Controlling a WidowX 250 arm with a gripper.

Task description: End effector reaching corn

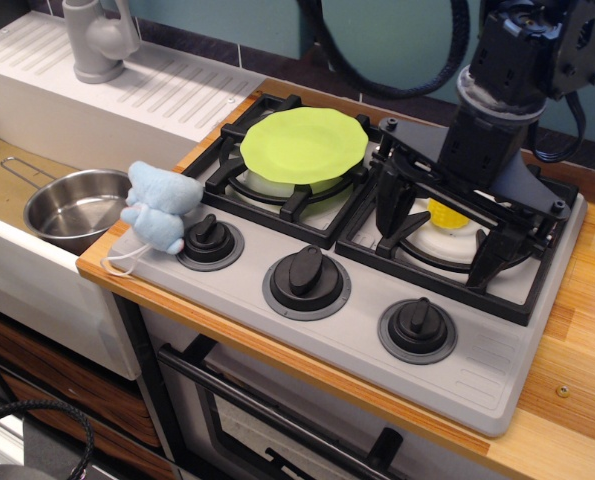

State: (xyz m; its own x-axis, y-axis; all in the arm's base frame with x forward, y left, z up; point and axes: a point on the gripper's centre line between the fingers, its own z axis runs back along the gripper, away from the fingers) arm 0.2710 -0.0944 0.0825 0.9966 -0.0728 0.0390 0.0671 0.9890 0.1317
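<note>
You are looking at a play kitchen, a pretend one made for toys. A grey toy stove [377, 300] is sitting in a wooden counter [567, 400], with black grates [297, 205] on top and three black knobs [307, 272] along the front. An oven door handle [277, 415] is showing below it. A white sink [37, 260] is sitting to one side with a grey tap [97, 40] behind it and a small metal pot [72, 208] inside. A lime-green plate [304, 146] is lying on one burner. A blue soft toy [160, 208] is sitting at the stove's corner.
</note>
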